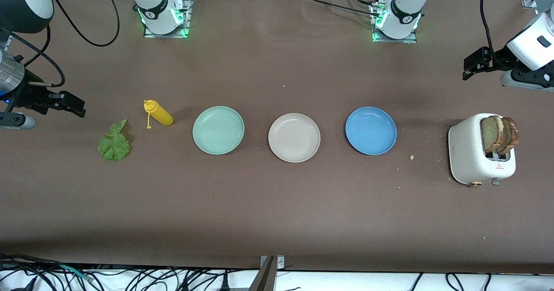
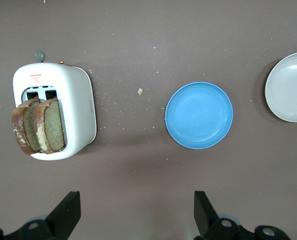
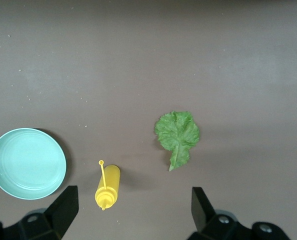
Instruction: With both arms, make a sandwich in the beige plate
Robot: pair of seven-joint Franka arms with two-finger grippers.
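Note:
The beige plate [image 1: 294, 137] [image 2: 291, 87] lies bare in the middle of a row of three plates. No sandwich is in view. Two brown toast slices [image 1: 497, 133] [image 2: 38, 125] stand upright in a white toaster [image 1: 471, 156] [image 2: 78, 110] at the left arm's end. A green lettuce leaf [image 1: 114, 143] [image 3: 177, 134] lies flat on the table at the right arm's end. My left gripper [image 1: 474, 66] [image 2: 137, 210] hangs open and empty above the table near the toaster. My right gripper [image 1: 73, 105] [image 3: 134, 207] hangs open and empty near the lettuce.
A mint green plate [image 1: 218, 130] [image 3: 27, 163] lies beside the beige plate toward the right arm's end, a blue plate [image 1: 371, 130] [image 2: 199, 115] toward the left arm's end. A yellow squeeze bottle [image 1: 159, 113] [image 3: 108, 187] lies on its side between lettuce and green plate. Crumbs dot the table near the toaster.

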